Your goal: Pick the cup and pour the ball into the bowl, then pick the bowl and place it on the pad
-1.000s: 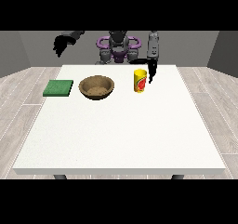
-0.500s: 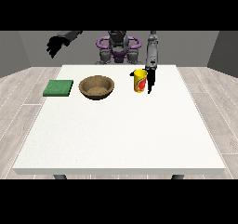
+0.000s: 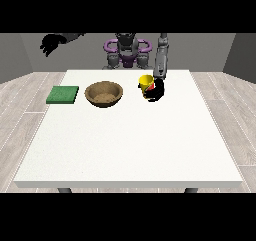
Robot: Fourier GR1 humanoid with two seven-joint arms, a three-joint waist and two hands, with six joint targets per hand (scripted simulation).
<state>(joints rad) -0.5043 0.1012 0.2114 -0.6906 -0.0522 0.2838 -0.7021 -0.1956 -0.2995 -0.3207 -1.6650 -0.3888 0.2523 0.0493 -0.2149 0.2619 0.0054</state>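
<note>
The yellow cup [image 3: 145, 83] stands on the white table [image 3: 130, 135] just right of the brown bowl [image 3: 104, 93] — the hand at the view's right [image 3: 156, 92] is wrapped round it. The green pad [image 3: 63, 94] lies left of the bowl, while the hand at the view's left [image 3: 50, 44] hangs raised off the table — fingers curled, holding nothing.

Bowl [image 3: 104, 93]: brown, wood-like, matt. Cup [image 3: 146, 84]: yellow, smooth, plastic-looking. Pad [image 3: 63, 94]: green, flat, matt. Table [image 3: 127, 145]: white, smooth, matt. Floor [image 3: 20, 100]: pale wood planks.
</note>
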